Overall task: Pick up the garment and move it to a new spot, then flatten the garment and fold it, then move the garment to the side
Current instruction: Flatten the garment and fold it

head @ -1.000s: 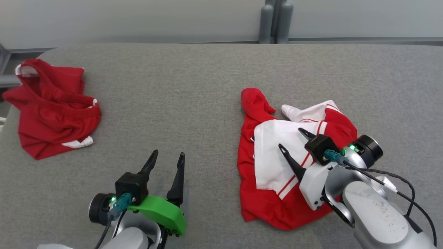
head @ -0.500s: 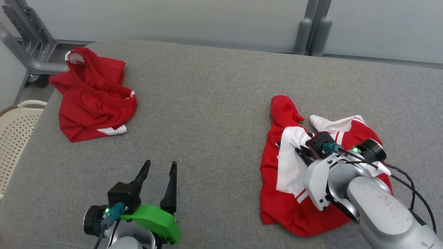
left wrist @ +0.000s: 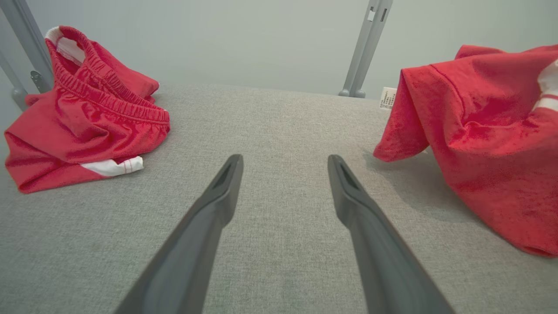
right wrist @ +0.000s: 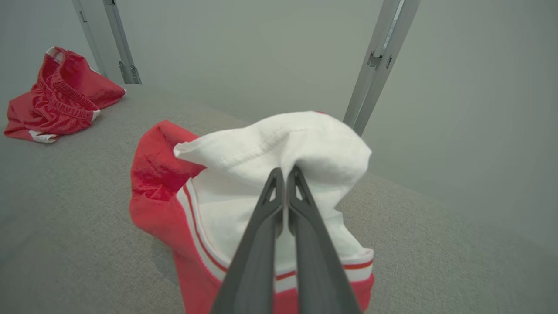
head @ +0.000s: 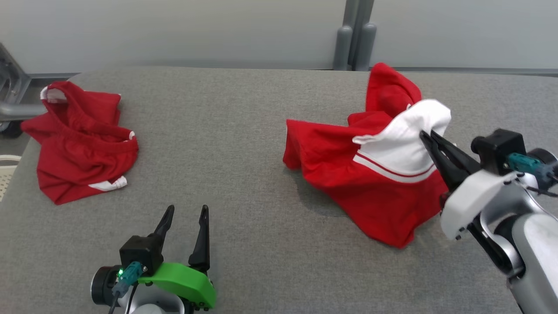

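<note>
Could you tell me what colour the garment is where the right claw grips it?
White; the garment shows best in the right wrist view.

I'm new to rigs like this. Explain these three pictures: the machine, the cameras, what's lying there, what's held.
It is a wheeled robot with two arms, each ending in a two-fingered gripper. The wide picture comes from its head camera, looking down at a grey padded surface. The other two come from wrist cameras looking along each gripper. The right gripper is shut on the white part of a red and white garment, holding it up while the rest trails on the surface. The left gripper is open and empty. Another red garment lies crumpled at the left.
</note>
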Robot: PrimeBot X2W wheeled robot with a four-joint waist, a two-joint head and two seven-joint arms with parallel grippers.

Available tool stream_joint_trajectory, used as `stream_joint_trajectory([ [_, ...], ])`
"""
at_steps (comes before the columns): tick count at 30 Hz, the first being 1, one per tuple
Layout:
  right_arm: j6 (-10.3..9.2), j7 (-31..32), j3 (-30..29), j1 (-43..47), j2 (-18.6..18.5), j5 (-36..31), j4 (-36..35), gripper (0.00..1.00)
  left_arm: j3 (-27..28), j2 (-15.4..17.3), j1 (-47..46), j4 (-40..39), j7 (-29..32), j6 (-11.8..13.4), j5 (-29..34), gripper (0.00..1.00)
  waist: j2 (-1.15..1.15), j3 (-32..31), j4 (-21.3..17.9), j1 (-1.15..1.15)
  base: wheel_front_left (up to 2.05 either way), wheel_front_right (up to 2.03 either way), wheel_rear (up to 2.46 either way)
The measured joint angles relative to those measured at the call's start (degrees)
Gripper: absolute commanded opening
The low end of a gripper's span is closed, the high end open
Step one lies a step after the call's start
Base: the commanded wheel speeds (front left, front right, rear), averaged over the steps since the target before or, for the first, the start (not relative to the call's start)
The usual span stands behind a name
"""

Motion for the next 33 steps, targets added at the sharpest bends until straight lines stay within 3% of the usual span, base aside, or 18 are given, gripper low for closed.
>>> stream_joint_trajectory([
  [5,-0.01,-2.3,-1.9,13.5,-6.2,6.9,-6.2,0.0,0.7,0.4,0.5,-1.0,0.0,0.2,0.2,1.0,0.0,0.3,-4.2,0.0,0.0,0.0,0.0],
  [9,-0.01,-7.1,-1.1,18.9,-6.5,7.6,-0.9,0.0,0.7,0.4,0.2,-1.0,0.0,0.1,0.4,1.0,0.0,0.9,-7.3,0.0,0.0,0.0,0.0],
  [12,-0.01,-11.4,-0.7,19.9,-4.4,8.3,3.6,0.0,0.7,0.5,0.0,-1.0,0.1,0.1,0.5,1.0,0.0,1.3,-9.4,0.0,0.0,0.0,0.0],
  [14,-0.01,-13.7,-0.3,20.2,-3.5,8.3,6.5,0.05,0.6,0.6,0.0,-0.9,0.3,0.0,0.5,1.0,0.0,1.7,-10.8,0.0,0.0,0.0,0.0],
  [15,-0.01,-14.6,0.0,20.3,-3.3,8.1,8.0,0.17,0.6,0.7,-0.1,-1.0,0.3,0.0,0.5,1.0,0.0,1.8,-11.4,0.0,0.0,0.0,0.0],
  [18,-0.01,-17.9,0.0,20.2,-2.3,7.2,12.1,0.86,0.5,1.0,-0.5,-1.2,0.6,0.0,0.6,1.0,0.0,2.5,-12.9,0.0,0.0,0.0,0.0],
  [19,-0.01,-18.7,0.0,20.2,-2.1,6.7,13.3,1.0,0.5,1.1,-0.6,-1.3,0.8,0.0,0.6,1.0,0.0,2.7,-13.2,0.0,0.0,0.0,0.0],
  [27,-0.01,-24.7,-3.0,18.7,0.5,3.3,20.3,1.0,0.0,1.5,-1.3,-2.8,1.4,0.0,0.8,1.0,0.0,4.0,-14.3,0.0,0.0,0.0,0.0],
  [33,-0.01,-26.5,-10.6,19.7,3.4,-1.3,18.4,1.0,-1.6,0.7,-1.6,-5.3,3.4,-1.2,0.5,1.0,0.0,3.8,-14.8,0.0,0.0,0.0,0.0],
])
